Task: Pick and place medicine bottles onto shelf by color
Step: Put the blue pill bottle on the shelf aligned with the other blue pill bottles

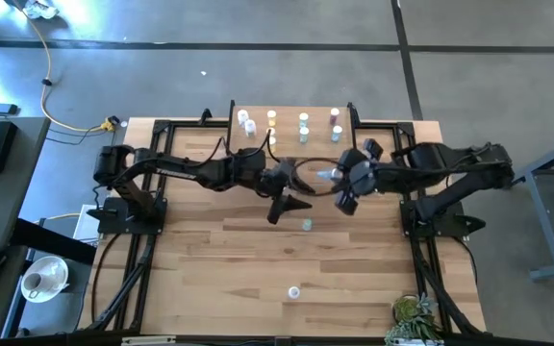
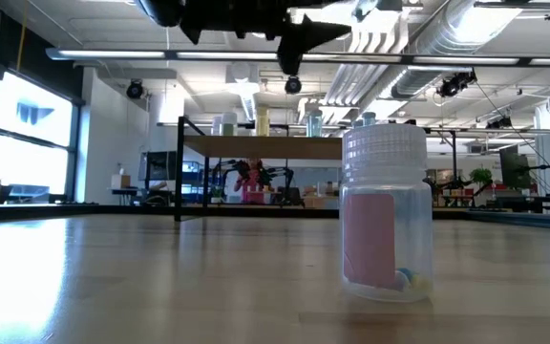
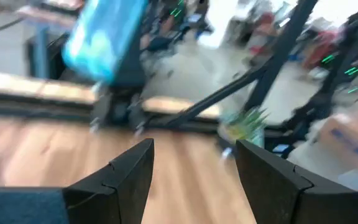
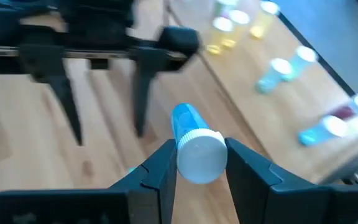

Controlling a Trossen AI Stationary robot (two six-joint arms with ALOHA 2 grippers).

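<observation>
A clear plastic medicine bottle with a ribbed white cap and pink label (image 2: 387, 212) stands upright on the light-wood tabletop (image 2: 160, 277), closest to the low camera. In the high view the same bottle (image 1: 294, 291) stands alone near the front edge of the table.

The right gripper (image 4: 197, 163) is closed on a blue cylindrical medicine bottle with a white cap (image 4: 193, 142), cap toward the wrist camera. In the high view this gripper (image 1: 339, 179) is above the table centre, just in front of the shelf.

The left gripper (image 1: 289, 205) is beside it with its fingers (image 3: 126, 174) spread apart and nothing between them.

A small teal bottle (image 1: 307, 224) stands on the table just in front of both grippers.

The small raised light-wood shelf on black legs (image 1: 287, 135) is at the table's rear edge. It carries white, yellow, teal and dark pink bottles, standing in groups by colour.
</observation>
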